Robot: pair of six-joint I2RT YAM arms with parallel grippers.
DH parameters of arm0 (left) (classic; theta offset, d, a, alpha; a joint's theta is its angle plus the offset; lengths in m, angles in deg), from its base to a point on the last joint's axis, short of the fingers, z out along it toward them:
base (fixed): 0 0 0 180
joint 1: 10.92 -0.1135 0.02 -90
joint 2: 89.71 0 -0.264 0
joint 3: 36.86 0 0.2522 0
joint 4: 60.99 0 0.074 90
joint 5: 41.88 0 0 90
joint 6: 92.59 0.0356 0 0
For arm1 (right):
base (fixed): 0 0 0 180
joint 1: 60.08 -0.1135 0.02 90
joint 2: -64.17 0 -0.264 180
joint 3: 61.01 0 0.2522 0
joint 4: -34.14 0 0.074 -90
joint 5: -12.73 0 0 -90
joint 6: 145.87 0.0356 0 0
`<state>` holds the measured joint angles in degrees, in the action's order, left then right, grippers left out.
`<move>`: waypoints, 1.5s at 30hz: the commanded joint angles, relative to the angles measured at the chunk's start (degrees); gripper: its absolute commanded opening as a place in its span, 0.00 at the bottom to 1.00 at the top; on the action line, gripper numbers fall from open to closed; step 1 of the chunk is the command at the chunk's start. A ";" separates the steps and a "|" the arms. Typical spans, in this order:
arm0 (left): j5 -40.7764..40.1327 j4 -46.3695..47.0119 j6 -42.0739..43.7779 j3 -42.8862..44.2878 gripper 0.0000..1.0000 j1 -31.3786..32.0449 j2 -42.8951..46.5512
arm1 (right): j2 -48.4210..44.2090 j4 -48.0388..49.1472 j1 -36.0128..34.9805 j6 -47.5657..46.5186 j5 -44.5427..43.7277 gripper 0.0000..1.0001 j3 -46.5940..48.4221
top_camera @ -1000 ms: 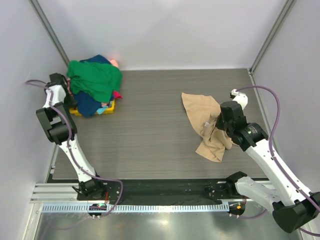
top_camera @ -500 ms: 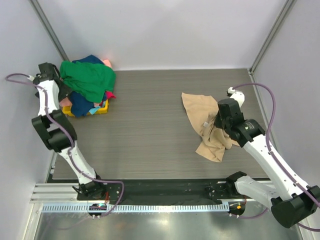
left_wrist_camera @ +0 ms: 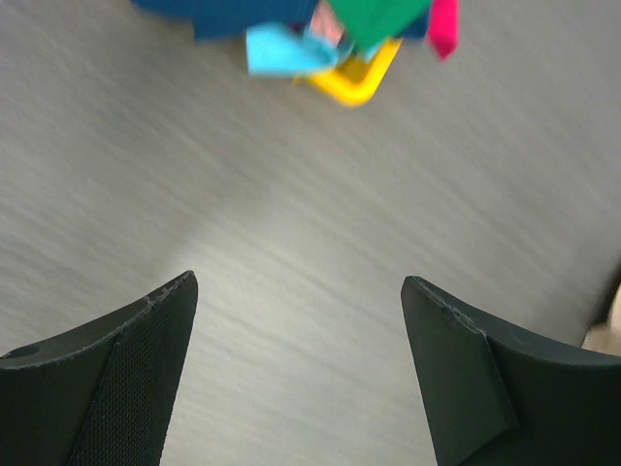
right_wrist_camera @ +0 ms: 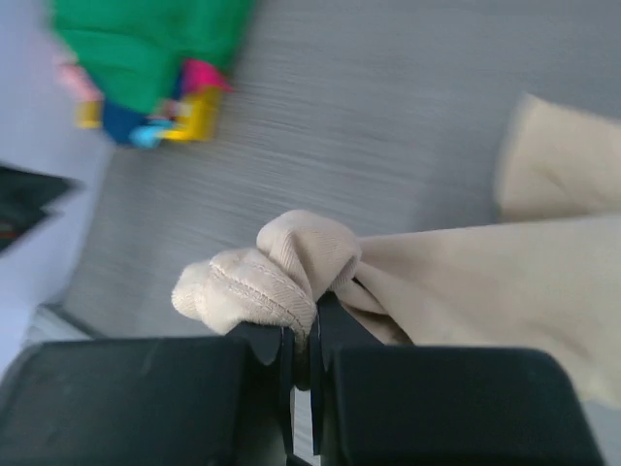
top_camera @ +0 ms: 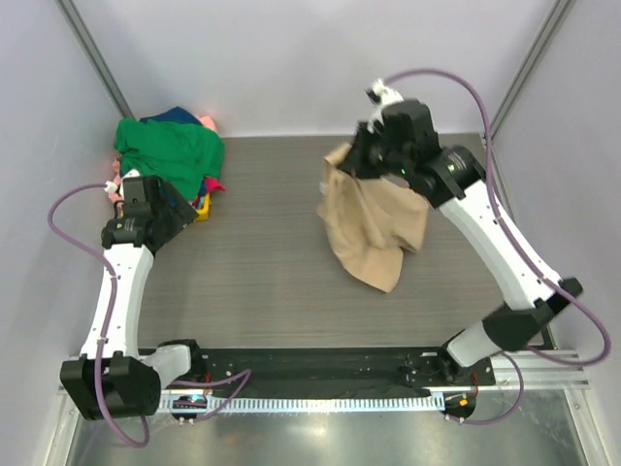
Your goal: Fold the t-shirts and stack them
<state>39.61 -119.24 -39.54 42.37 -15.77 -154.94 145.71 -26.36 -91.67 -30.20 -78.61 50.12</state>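
Note:
My right gripper [top_camera: 352,163] [right_wrist_camera: 307,325] is raised over the back of the table, shut on a bunched edge of the tan t-shirt [top_camera: 374,223] [right_wrist_camera: 485,282]. The shirt hangs from it, its lower end on or near the table. The other t-shirts lie heaped at the back left: green [top_camera: 173,150] [right_wrist_camera: 146,44] on top, navy [top_camera: 175,115] and pink [top_camera: 207,122] showing behind. My left gripper [top_camera: 182,207] [left_wrist_camera: 299,280] is open just in front of that heap, above bare table, with nothing between its fingers.
A small yellow basket [top_camera: 202,206] [left_wrist_camera: 359,78] sits under the heap, with light blue [left_wrist_camera: 277,50] and magenta [left_wrist_camera: 444,24] cloth hanging over its rim. Grey walls close in the table at the left, back and right. The table's dark wood surface [top_camera: 262,243] lies between the arms.
My right arm has lifted the tan t-shirt off the table and carried it back and left. My left gripper has opened, left the heap and drawn back toward the near side.

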 commanded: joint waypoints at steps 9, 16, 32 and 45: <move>5.34 -6.04 3.37 3.51 0.86 0.10 12.66 | -10.39 -3.53 -6.99 -1.51 -13.12 0.01 17.55; 8.16 -9.38 3.02 0.02 0.86 0.10 18.55 | -25.61 -4.49 -1.48 9.38 -36.78 0.99 -26.97; 13.08 -11.24 4.87 -12.91 0.85 0.10 31.48 | -32.24 1.91 0.44 20.89 -4.95 0.99 -39.88; 14.31 -10.53 4.96 -13.62 0.86 -0.08 31.83 | 15.91 6.75 -51.20 29.62 -25.20 0.84 -23.03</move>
<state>52.44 -131.62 -35.34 28.91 -15.55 -123.75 157.53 -20.83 -141.55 -2.23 -99.36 20.11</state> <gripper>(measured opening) 0.853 0.847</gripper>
